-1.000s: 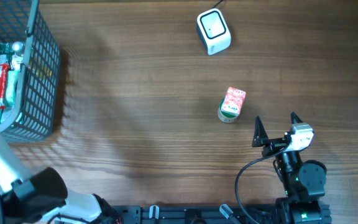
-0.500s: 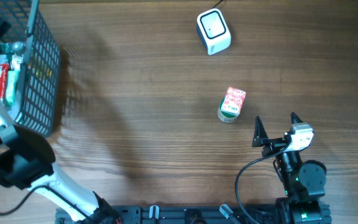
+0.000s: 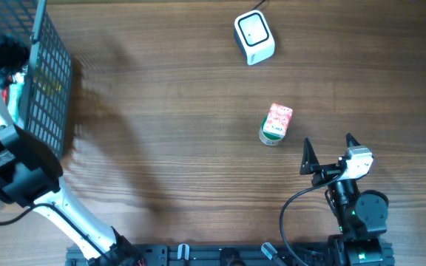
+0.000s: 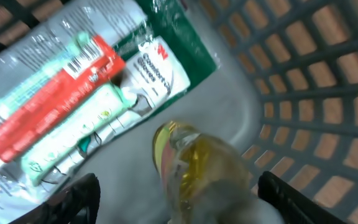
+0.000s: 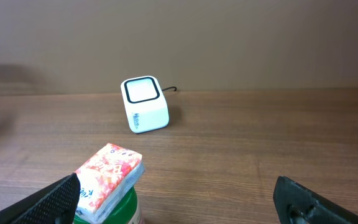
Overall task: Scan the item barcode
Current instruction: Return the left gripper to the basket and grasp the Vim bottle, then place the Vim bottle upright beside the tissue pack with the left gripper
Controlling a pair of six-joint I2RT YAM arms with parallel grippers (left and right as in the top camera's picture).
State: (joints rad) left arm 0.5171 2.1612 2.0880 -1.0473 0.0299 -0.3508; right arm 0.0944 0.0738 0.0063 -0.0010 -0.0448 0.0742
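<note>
Blurred yellow bottle (image 4: 197,165), its base cut off, lies in the far-left basket (image 3: 50,89) between the open left tool (image 4: 185,196). The right tool (image 3: 328,140) gapes near right. The scanner (image 3: 254,37) stands far, with a pink-and-white box on a green-lidded can between.

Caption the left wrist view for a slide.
Left gripper straddling a yellowish bottle inside the grey basket, beside a red, green and white packet.
</note>
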